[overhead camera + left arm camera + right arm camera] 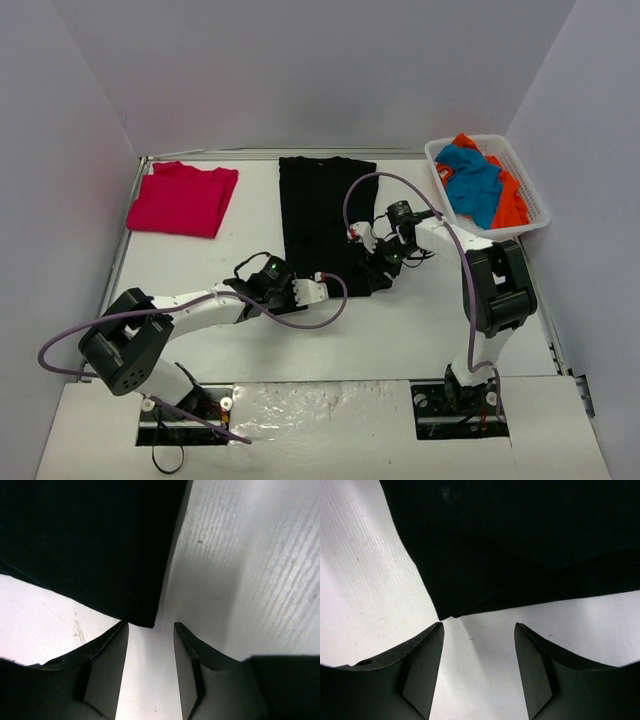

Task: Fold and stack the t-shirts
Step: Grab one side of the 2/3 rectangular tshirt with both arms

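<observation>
The black t-shirt (322, 215) lies flat as a long strip down the middle of the table. My left gripper (318, 290) sits low at its near left corner, and my right gripper (377, 272) at its near right corner. In the left wrist view the black t-shirt's corner (100, 545) ends just ahead of the open left gripper (150, 625), with bare table between the fingers. The right wrist view shows the same: the black t-shirt (520, 540) just beyond the open right gripper (478, 625), nothing held. A folded red t-shirt (183, 198) lies at the back left.
A white basket (532, 200) at the back right holds a crumpled blue t-shirt (474, 183) and an orange t-shirt (511, 200). Purple cables loop over both arms. White walls close in the table on three sides.
</observation>
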`<state>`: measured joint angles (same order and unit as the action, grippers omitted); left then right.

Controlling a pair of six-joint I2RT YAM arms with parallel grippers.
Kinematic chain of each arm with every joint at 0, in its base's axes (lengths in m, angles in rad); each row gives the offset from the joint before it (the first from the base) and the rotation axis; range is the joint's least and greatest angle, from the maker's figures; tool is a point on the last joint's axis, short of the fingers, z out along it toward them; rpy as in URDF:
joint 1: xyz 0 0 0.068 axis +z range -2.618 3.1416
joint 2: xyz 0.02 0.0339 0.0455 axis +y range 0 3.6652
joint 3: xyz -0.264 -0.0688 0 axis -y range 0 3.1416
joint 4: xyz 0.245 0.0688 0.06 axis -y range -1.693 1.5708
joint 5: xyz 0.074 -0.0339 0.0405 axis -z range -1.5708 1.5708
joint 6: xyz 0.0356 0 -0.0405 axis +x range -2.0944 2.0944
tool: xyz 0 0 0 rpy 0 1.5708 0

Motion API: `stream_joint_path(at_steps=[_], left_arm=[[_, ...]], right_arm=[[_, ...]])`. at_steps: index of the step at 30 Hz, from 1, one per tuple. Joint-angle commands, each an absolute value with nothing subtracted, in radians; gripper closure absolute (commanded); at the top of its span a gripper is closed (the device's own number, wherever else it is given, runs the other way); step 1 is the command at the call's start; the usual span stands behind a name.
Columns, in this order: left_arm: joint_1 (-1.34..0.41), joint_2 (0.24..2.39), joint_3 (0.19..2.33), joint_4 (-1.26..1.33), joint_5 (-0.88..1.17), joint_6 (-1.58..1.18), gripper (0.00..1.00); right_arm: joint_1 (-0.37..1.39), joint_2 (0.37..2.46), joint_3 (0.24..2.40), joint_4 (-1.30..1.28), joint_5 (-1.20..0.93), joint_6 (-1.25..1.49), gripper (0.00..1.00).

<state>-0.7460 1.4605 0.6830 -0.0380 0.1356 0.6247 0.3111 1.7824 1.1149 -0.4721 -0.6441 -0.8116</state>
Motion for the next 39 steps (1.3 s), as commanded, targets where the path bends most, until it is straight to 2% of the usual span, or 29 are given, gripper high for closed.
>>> stream_joint_path(at_steps=[1,11,14,17,18,19,21,26,31,39], left_arm=[[-0.750,1.471,0.698,0.015,0.103,0.618,0.60],[-0.750,1.522,0.762,0.002,0.074,0.621,0.60],[-0.750,1.538,0.787,-0.020,0.074,0.620,0.64],[-0.750,1.560,0.801,-0.038,0.069,0.624,0.77],[-0.750,1.566,0.805,-0.043,0.069,0.623,0.86],[-0.750,1.569,0.808,-0.049,0.069,0.623,0.91],[-0.750,1.577,0.818,-0.077,0.081,0.627,0.97],[-0.750,1.556,0.825,-0.129,0.135,0.629,0.98],[-0.749,1.546,0.841,-0.211,0.219,0.629,0.98],[-0.747,1.578,0.877,-0.264,0.250,0.621,0.98]], right_arm=[[0.318,1.795,1.141,-0.500,-0.672,-0.810,0.46],[0.327,1.810,1.141,-0.502,-0.666,-0.813,0.46],[0.327,1.815,1.141,-0.503,-0.661,-0.811,0.46],[0.328,1.815,1.140,-0.503,-0.661,-0.813,0.46],[0.328,1.815,1.138,-0.503,-0.660,-0.815,0.46],[0.328,1.815,1.138,-0.505,-0.661,-0.815,0.46],[0.330,1.812,1.135,-0.508,-0.658,-0.815,0.46],[0.330,1.772,1.126,-0.534,-0.692,-0.850,0.46],[0.340,1.625,1.057,-0.508,-0.736,-0.914,0.43],[0.388,1.414,0.954,-0.393,-0.672,-0.894,0.43]])
